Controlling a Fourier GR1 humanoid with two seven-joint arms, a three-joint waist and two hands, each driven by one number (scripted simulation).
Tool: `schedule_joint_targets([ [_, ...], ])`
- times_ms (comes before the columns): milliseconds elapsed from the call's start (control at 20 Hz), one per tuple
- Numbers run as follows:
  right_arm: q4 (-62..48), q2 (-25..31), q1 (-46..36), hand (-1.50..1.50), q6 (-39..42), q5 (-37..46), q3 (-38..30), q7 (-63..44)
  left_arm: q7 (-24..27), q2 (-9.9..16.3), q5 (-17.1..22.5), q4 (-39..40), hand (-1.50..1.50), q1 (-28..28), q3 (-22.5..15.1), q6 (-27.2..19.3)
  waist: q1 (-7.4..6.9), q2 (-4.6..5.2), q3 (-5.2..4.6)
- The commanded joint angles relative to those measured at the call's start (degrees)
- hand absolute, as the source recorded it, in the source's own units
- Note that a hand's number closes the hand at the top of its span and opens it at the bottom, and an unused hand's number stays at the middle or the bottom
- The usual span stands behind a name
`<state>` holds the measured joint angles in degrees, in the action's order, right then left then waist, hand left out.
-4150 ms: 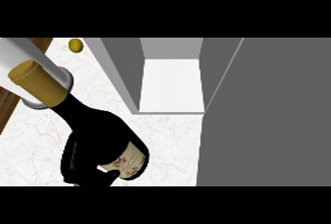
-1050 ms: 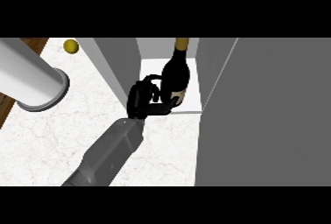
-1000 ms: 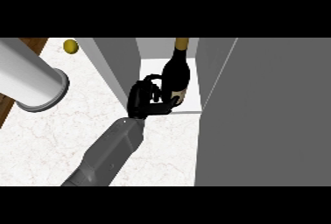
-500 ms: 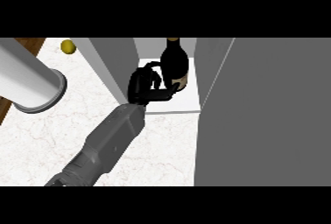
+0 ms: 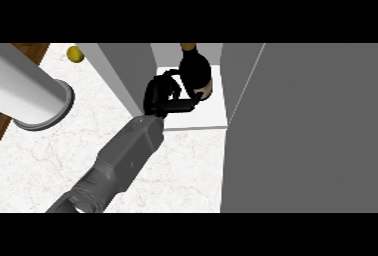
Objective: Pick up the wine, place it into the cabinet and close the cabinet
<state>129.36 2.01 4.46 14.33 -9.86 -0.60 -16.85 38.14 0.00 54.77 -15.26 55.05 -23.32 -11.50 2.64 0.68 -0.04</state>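
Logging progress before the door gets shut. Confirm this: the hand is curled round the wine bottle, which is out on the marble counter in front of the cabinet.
Not quite. The head view shows the wine bottle inside the open cabinet, over its white floor, not out on the marble counter. The rest holds: the hand is curled round the bottle.

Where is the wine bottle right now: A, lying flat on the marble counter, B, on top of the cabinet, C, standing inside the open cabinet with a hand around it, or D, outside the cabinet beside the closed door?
C: the wine bottle stands on the cabinet floor, and the hand curls round its lower body.
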Motion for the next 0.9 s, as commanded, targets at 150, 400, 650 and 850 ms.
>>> schedule_joint_targets([
  [150,-3.1,-0.5,-0.9,-1.50,0.2,2.1,0.7,2.4,0.4,0.0,1.8,3.0,1.50,0.8,0.8,-0.1,0.62,0.33,-0.02],
  [400,0.7,0.7,-1.9,-1.50,-0.1,-0.8,0.5,-2.4,5.5,0.0,2.1,6.4,1.50,1.1,4.6,1.9,0.30,0.36,-0.06],
  [650,2.6,1.5,-0.2,-1.50,0.1,-1.7,-1.5,-2.6,11.8,0.0,0.6,7.3,-1.50,0.1,5.2,0.8,-0.48,0.00,-0.02],
  [850,-0.5,-1.1,-0.7,-1.50,-1.0,3.6,2.5,0.0,13.3,0.4,-0.3,6.0,-1.50,1.0,5.1,2.3,-1.02,-0.03,-0.03],
])
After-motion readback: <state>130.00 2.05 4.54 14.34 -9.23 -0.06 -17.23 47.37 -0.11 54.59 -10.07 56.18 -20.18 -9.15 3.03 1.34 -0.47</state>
